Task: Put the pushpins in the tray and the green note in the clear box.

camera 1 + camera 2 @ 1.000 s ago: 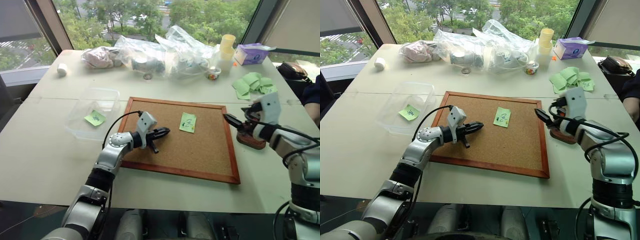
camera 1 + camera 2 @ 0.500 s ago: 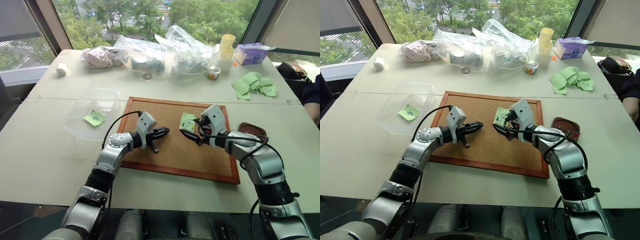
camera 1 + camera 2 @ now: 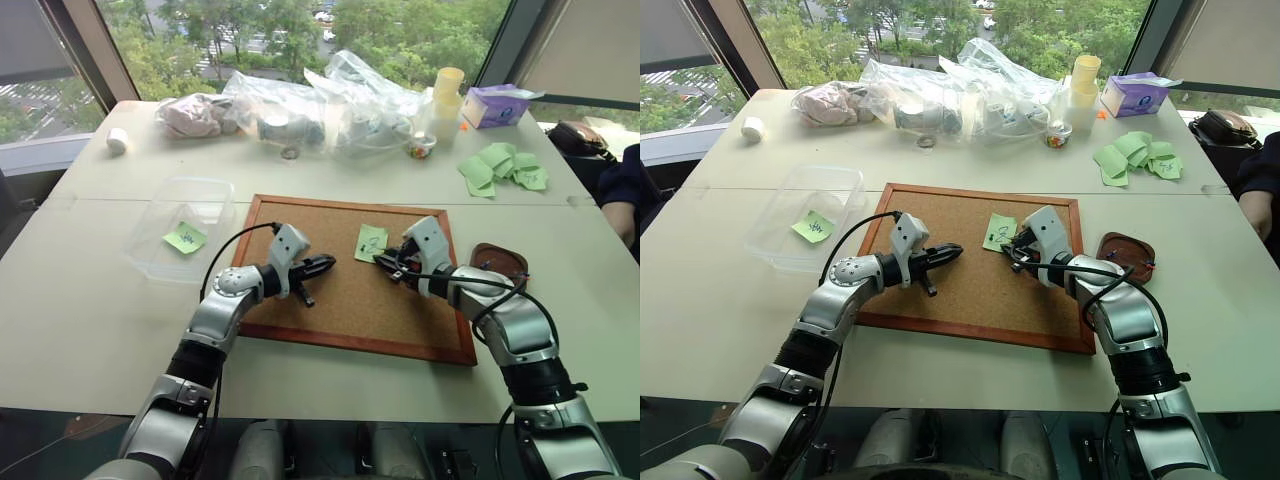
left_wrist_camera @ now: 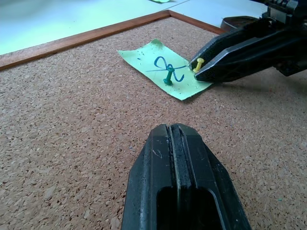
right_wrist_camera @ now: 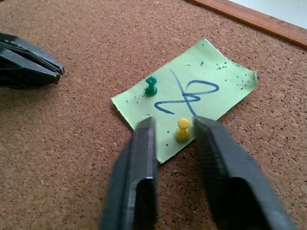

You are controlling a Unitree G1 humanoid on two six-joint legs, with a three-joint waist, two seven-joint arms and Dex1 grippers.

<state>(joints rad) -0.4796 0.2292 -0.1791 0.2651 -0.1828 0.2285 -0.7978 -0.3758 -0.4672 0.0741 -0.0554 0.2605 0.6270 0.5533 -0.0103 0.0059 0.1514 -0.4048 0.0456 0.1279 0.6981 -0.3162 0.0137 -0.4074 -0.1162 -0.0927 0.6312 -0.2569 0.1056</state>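
The clear box (image 3: 183,222) sits on the table's left side with a small green slip (image 3: 186,238) inside it. The left gripper (image 3: 326,265) has not moved since a second ago: it hovers over the corkboard (image 3: 330,320), fingers clenched on nothing. The green note (image 5: 189,97) lies pinned to the cork by a green pushpin (image 5: 151,86) and a yellow pushpin (image 5: 182,128). The right gripper (image 5: 173,128), which a second ago stood wide open over the tray (image 3: 500,262), has swung left onto the note; its fingers bracket the yellow pin's head, a sliver of gap still showing on each side. The tray lies just off the board's right edge. The table (image 3: 90,300) is pale, with clear bags (image 3: 330,100), stacked cups (image 3: 447,92), a purple tissue box (image 3: 497,104) and loose green slips (image 3: 505,168) along its far side under windows facing trees.
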